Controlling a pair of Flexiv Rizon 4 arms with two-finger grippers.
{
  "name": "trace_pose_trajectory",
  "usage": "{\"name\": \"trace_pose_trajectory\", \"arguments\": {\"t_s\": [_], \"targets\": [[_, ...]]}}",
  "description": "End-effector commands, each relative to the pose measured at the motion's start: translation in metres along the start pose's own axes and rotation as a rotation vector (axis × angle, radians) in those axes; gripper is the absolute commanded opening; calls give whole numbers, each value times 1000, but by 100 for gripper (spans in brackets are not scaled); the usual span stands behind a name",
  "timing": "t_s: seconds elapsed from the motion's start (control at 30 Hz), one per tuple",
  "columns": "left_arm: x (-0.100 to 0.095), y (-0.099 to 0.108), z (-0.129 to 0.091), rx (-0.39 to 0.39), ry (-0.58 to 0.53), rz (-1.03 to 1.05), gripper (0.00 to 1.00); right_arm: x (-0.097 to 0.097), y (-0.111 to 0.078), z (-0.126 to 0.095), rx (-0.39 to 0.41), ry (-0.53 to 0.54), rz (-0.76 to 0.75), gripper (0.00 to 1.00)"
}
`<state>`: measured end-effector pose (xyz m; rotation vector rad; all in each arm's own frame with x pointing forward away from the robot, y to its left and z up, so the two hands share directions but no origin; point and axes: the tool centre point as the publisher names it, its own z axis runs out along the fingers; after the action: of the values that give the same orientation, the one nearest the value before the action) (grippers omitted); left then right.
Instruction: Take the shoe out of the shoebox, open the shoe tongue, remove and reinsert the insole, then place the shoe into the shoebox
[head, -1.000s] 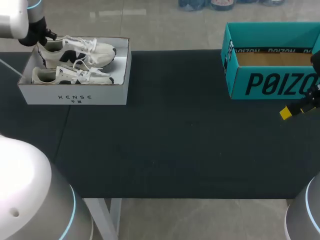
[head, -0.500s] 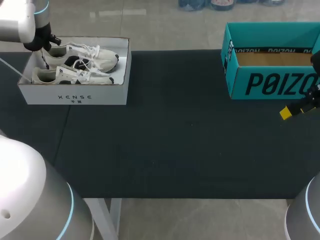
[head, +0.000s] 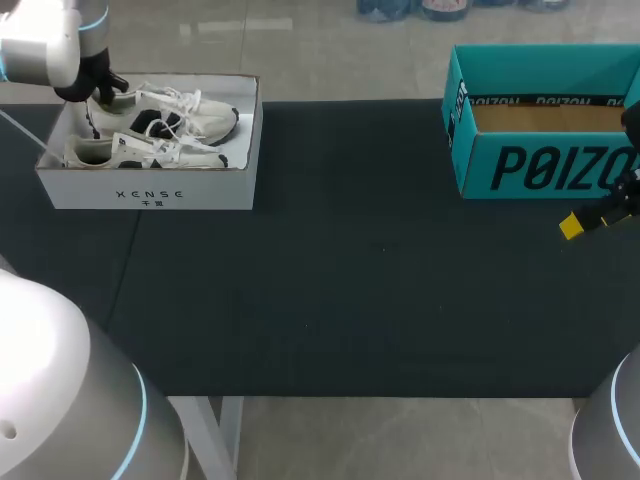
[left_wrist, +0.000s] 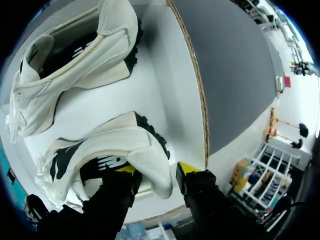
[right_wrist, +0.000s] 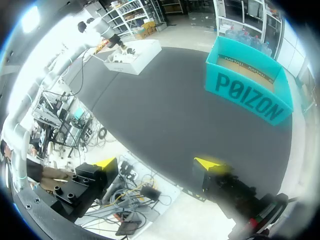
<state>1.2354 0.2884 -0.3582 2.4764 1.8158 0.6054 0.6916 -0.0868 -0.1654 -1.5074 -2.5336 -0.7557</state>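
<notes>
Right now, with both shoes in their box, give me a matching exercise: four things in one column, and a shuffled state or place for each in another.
Column one:
1. white shoebox
2. teal box
3. left end effector
4. right end effector

Column two:
A. open, holding nothing
B. bare cardboard inside
C. opening on the far shoe at its heel
D. on the left side of the table

Pairs: 1-D, 2-B, 3-C, 4-A
</notes>
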Motion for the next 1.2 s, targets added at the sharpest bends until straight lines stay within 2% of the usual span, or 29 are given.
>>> {"name": "trace_pose_trajectory", "arguments": {"t_s": [0.03,0.27,0.53,0.57,0.63,0.7,0.77,1.03,1.2], "targets": [[1,-4,-10,-11,-4,1,100,0,1,1,2,-1,1,100],[6,-8,-41,-47,-35,-32,100,0,1,1,2,-1,1,100],[13,-23,-103,-59,-44,-111,100,0,1,1,2,-1,1,100],[14,-27,-110,-53,6,-135,100,0,1,1,2,-1,1,100],[17,-33,-122,-7,-11,-176,100,0,1,1,2,-1,1,100],[18,-42,-134,1,3,-202,100,0,1,1,2,-1,1,100],[19,-52,-146,22,-29,-232,100,0,1,1,2,-1,1,100],[11,-96,-197,25,-152,-259,100,0,1,1,2,-1,1,100],[-1,-120,-218,25,-159,-261,100,0,1,1,2,-1,1,100]]}}
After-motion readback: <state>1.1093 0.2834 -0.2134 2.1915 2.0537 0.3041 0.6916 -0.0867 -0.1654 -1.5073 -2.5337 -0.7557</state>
